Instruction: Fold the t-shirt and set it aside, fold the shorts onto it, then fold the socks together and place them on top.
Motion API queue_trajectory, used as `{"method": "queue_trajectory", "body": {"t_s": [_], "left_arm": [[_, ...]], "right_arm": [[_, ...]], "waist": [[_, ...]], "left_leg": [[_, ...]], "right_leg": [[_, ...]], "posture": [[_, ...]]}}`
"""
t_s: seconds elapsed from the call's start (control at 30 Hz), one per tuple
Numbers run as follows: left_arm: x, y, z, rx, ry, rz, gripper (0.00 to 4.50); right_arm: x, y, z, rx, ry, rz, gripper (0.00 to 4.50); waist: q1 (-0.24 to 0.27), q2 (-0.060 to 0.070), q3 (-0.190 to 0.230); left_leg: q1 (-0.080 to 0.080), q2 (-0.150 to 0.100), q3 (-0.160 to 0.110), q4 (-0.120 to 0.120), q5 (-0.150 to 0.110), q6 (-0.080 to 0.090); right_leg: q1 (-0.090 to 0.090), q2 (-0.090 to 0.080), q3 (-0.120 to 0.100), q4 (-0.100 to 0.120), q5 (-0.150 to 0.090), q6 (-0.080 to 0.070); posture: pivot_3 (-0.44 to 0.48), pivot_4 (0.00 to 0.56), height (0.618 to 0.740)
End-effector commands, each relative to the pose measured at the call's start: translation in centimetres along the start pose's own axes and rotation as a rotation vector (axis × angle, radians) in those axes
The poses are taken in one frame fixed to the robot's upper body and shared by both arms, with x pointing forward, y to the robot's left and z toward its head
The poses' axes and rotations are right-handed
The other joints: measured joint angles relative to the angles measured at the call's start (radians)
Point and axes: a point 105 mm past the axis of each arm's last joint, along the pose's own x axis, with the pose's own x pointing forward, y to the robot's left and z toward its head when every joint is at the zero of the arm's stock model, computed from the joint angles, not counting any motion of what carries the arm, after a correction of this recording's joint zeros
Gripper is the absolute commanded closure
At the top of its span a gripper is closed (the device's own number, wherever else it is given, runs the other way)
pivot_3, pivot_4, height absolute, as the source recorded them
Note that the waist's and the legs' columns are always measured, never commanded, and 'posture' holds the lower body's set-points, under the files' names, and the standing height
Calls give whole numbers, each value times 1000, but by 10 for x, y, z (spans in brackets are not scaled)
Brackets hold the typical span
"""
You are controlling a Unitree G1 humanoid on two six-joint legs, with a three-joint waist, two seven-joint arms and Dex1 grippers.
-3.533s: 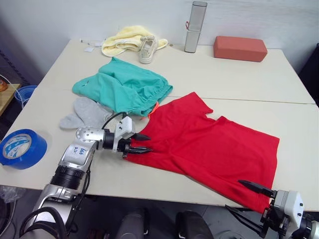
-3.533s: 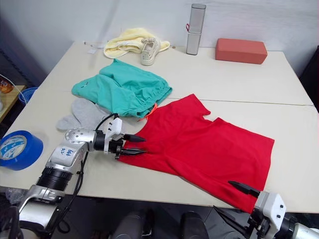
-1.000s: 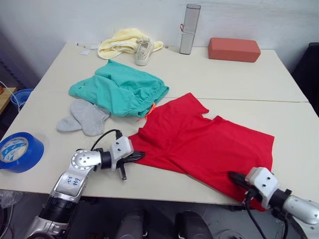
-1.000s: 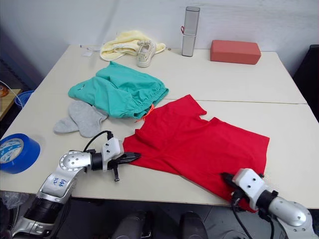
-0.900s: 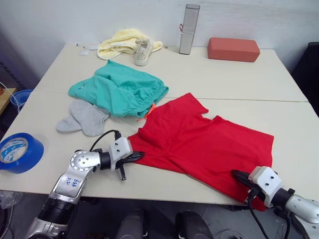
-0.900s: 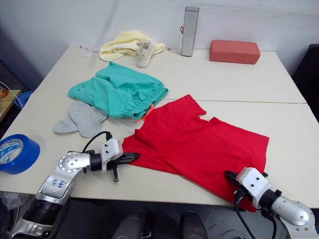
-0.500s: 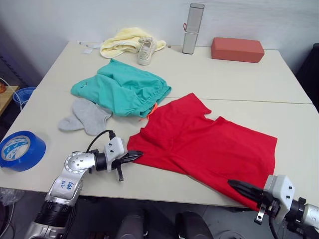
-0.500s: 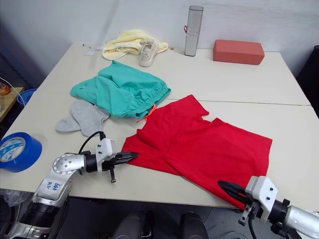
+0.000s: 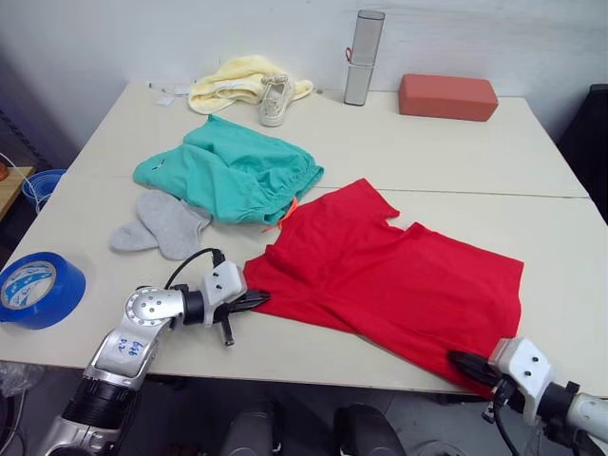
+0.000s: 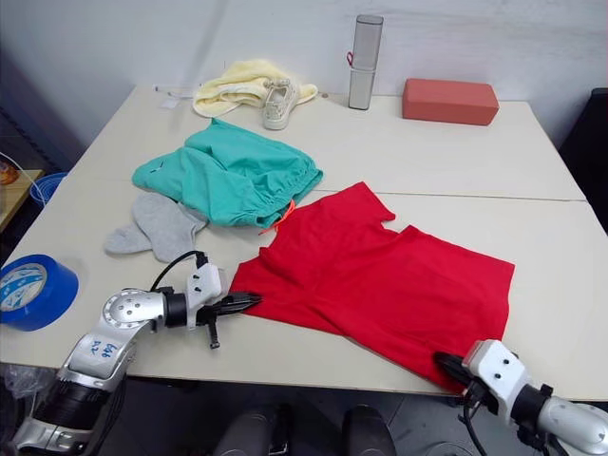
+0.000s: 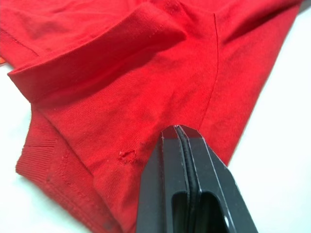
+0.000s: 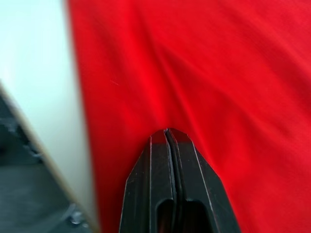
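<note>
Since half a second before, the right gripper point(image 9: 467, 362) had shifted only slightly over the t-shirt's point(image 9: 389, 275) lower right part; the left gripper point(image 9: 255, 300) had stayed put at the shirt's lower left corner. The garments lay as they had.

Count: one red t-shirt, one pair of teal shorts point(image 9: 233, 169), two grey socks point(image 9: 163, 221), one blue tape roll point(image 9: 40, 288), one white shoe point(image 9: 273, 98), one yellow cloth point(image 9: 236, 79), one clear grey plastic box, one red-brown block point(image 9: 447, 96).

The t-shirt lay spread across the centre and lower right of the counter point(image 9: 446, 157). The shorts sat bunched upper left of it, touching its upper corner. The socks lay overlapping, left of centre, against the shorts' lower edge.

Left fingers point(image 11: 187, 165): closed together, tips over the shirt's edge near a small hole; whether cloth was pinched between them could not be told. Right fingers point(image 12: 167, 145): likewise pressed together, tips over the red cloth just inside the counter's edge; a hold on it could not be confirmed.

Writing: blue handwritten marks on the left forearm, not legible.
</note>
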Motion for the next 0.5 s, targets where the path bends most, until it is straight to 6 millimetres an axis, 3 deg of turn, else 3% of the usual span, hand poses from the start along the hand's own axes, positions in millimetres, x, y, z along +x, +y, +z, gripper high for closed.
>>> {"method": "queue_trajectory", "body": {"t_s": [0.03, 0.33, 0.4, 0.5], "left_arm": [[-3, -5, -26, -50, 112, 0, 4500], [-14, -5, -32, -28, 117, -26, 4500], [-18, -6, -24, -10, 58, -47, 4500], [-23, -8, -2, -4, -87, -79, 4500]], "right_arm": [[-10, -20, -22, 40, 94, -121, 4480], [-7, -56, -15, 4, 61, -212, 4480], [-6, -60, 3, -15, -38, -202, 4480], [-6, -49, 34, -17, -225, -118, 4480]], "waist": [[0, 0, -4], [-4, 3, -11], [-4, 5, -11], [-4, 9, -9]], "left_leg": [[0, 0, 0, 0, 0, 0], [0, 0, 0, -2, -2, 0], [0, 0, 0, -3, -1, 2], [-1, 0, 0, -3, 0, 3]], "right_leg": [[0, 0, 0, 0, 0, 0], [0, 0, 0, -2, -1, -1], [0, 0, 0, -3, -1, -1], [-2, 0, 0, -3, -1, -2]], "posture": [[0, 150, 740], [0, 150, 740], [0, 150, 740], [0, 150, 740]]}}
